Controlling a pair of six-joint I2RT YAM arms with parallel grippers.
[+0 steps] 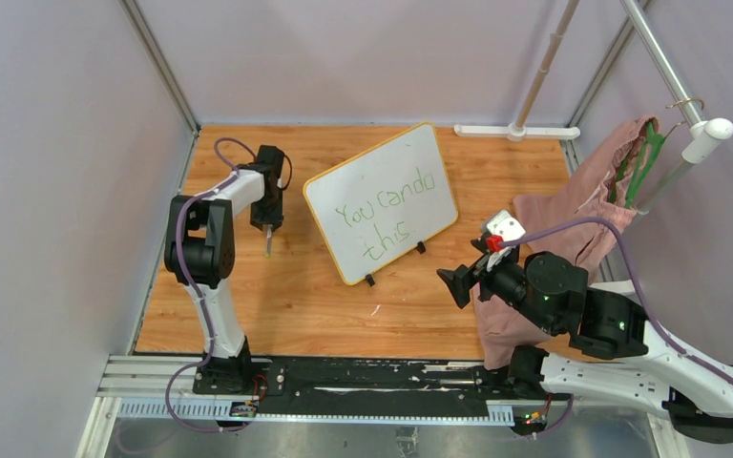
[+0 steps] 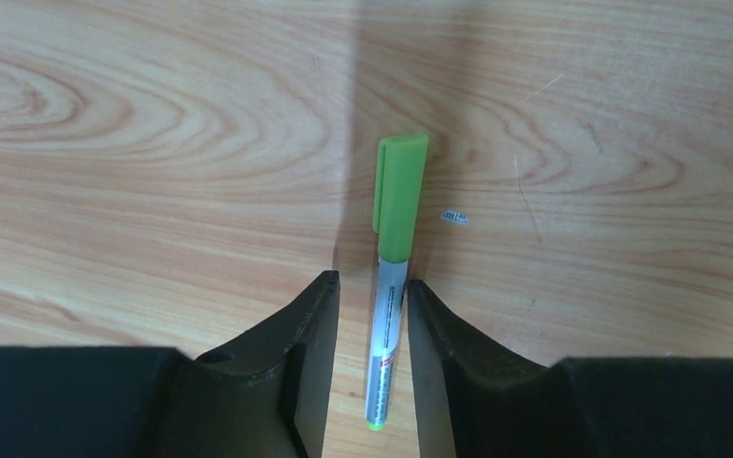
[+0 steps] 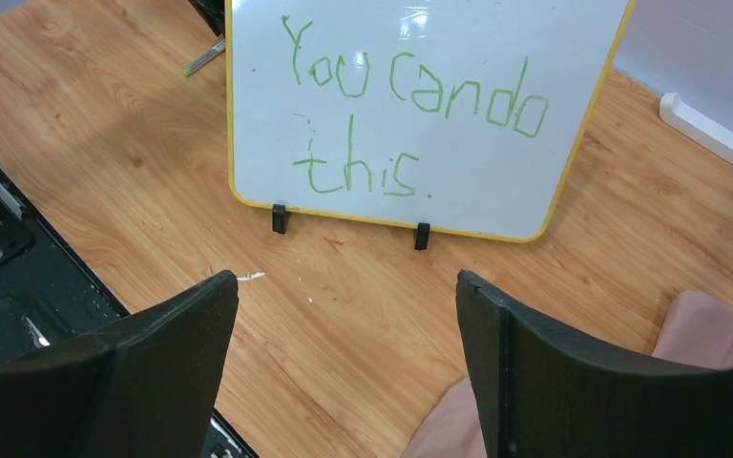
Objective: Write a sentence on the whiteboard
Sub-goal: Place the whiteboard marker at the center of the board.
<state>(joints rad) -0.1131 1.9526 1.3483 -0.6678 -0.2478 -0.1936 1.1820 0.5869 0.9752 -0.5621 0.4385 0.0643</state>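
The whiteboard (image 1: 372, 176) stands tilted on two black feet at the middle of the wooden table, yellow rim around it. The sentence (image 1: 387, 215) in green reads "You can do this" in two lines, also plain in the right wrist view on the whiteboard (image 3: 525, 181) as the sentence (image 3: 410, 91). A green-capped marker (image 2: 399, 205) lies on the wood between the fingers of my left gripper (image 2: 372, 281), which is open, with a gap on the marker's left side. From above, the left gripper (image 1: 268, 227) points down left of the board, over the marker (image 1: 268, 246). My right gripper (image 1: 456, 283) is wide open and holds nothing (image 3: 345, 279).
A pink cloth (image 1: 573, 219) drapes at the right, under the right arm, with a green hanger (image 1: 647, 157) on a white pole. A white stand base (image 1: 517, 131) lies at the back. The black rail (image 1: 372, 377) runs along the near edge. Grey walls enclose three sides.
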